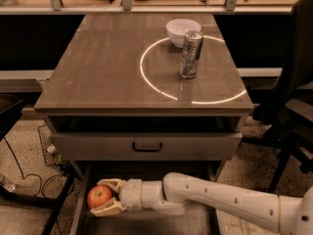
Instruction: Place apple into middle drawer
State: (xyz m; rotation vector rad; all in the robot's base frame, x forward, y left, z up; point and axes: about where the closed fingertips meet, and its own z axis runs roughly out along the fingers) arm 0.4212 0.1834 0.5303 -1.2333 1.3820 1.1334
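Red-orange with a paler patch, the apple (99,197) sits between the two cream fingers (111,184) of the tool (98,198), which is closed on it from both sides inside the open middle drawer (146,225). Whether the fruit rests on the drawer floor cannot be told.

Judged firm, smooth-skinned and fairly light, the apple should bear a side grip across its widest part. It would bruise under a hard squeeze or a drop, and it is likely to roll once freed on the flat floor.

Just beyond the apple, on the side away from the arm (220,202), stands the drawer's low side wall (80,212), leaving little room there. Behind the tool the arm lies across the drawer, with bare floor nearer the camera.

Directly above the tool hangs a grey drawer front (98,146) with a dark handle (147,146), an edge that limits any lift. A low withdrawal looks safest.

Farther above, on the bench (98,67), a silver can (190,54) and a white bowl (182,31) stand well apart from the tool, clear of its path.
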